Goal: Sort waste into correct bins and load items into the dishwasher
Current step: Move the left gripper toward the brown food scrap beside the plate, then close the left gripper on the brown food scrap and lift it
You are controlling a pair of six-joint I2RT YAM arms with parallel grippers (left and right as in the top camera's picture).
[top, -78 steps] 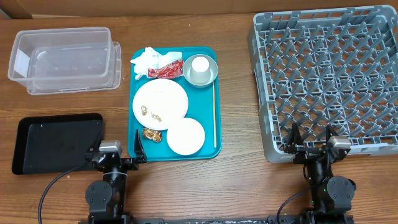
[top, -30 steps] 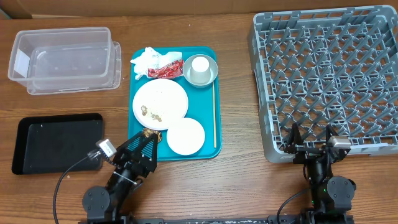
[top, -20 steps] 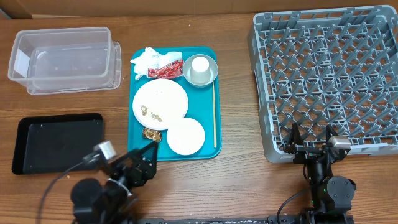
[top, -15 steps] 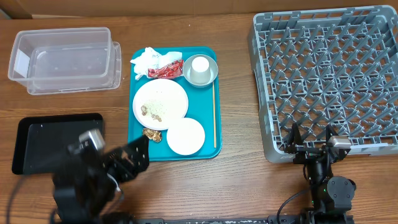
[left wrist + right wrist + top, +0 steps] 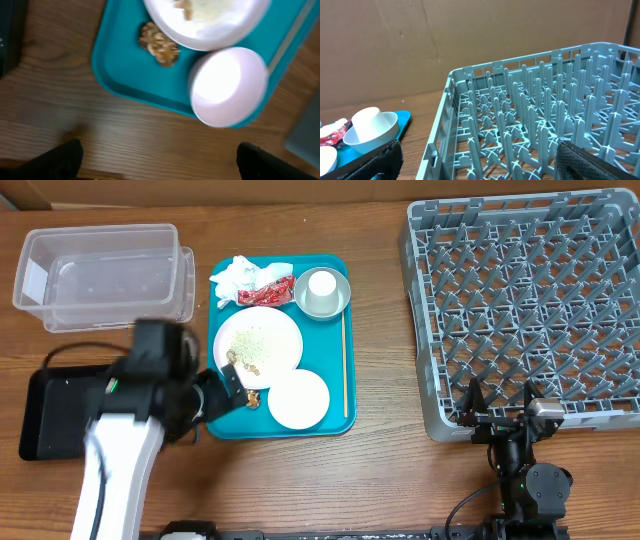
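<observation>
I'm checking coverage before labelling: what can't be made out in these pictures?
Overhead: the blurred left arm covers part of the flat black rectangular tray.
Left wrist: blur smears the brownish food scrap; the top edge cuts off the large round whitish-pink plate.
Right wrist: the left edge cuts off the small red wrapper.

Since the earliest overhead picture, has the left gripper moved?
Yes. The left gripper has moved away from the near table edge, from just short of the teal tray's near-left corner to over that corner.
</observation>
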